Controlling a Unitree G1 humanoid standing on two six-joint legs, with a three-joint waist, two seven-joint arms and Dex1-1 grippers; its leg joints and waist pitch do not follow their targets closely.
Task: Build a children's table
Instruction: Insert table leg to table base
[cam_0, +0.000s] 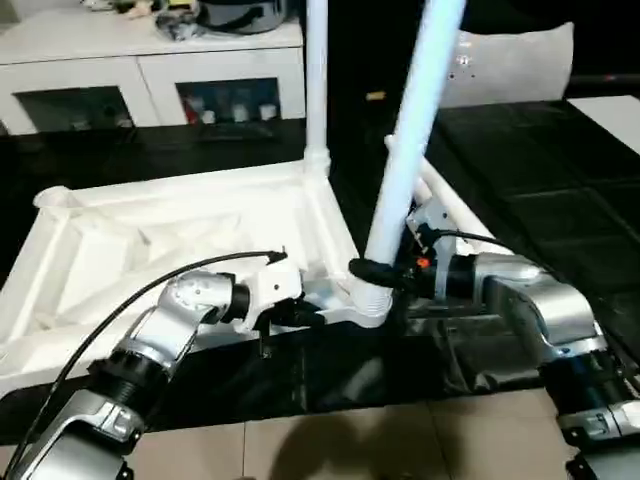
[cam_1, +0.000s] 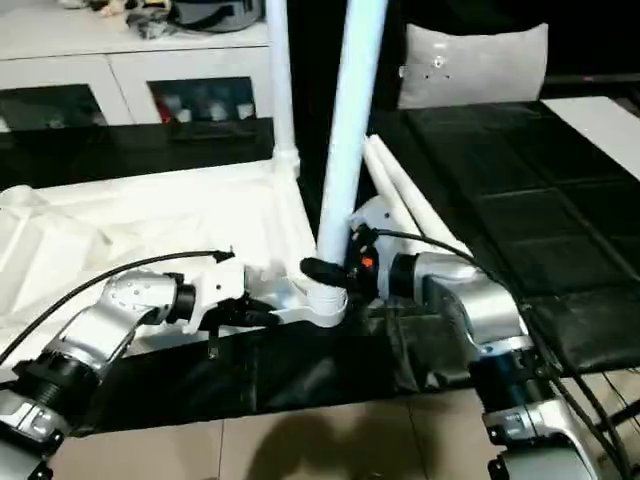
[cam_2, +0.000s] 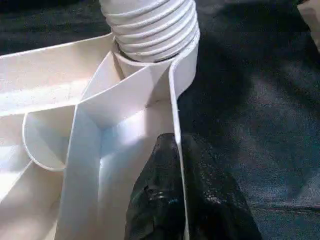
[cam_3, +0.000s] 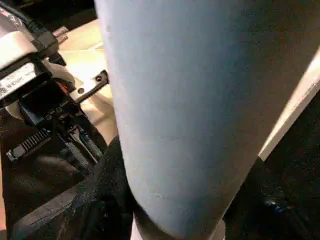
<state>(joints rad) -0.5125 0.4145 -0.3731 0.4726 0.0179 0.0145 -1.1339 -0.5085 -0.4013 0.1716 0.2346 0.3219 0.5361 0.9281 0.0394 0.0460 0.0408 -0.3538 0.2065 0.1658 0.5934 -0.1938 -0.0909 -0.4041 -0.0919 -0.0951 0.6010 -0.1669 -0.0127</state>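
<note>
While the left gripper (cam_0: 300, 312) stays out of the thread, its fingers clenched on the rim of the upturned tabletop (cam_0: 160, 235) lying on the black mat (cam_0: 330, 375), the right gripper (cam_0: 372, 272) grasps the tilted leg (cam_0: 405, 150) at the near corner socket (cam_0: 368, 302). Risk: cross-threading if turned while leaning; tabletop may slide.

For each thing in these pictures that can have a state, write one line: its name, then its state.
Table top: upside down on the black mat, ribs facing up.
Far leg: upright in a corner socket.
Near leg: tilted, threaded end at the near corner socket.
Spare legs: lying on the mat, not fitted.
Left gripper: shut on the table top's rim.
Right gripper: closed around the near leg.
Cabinet: doors closed.
</note>
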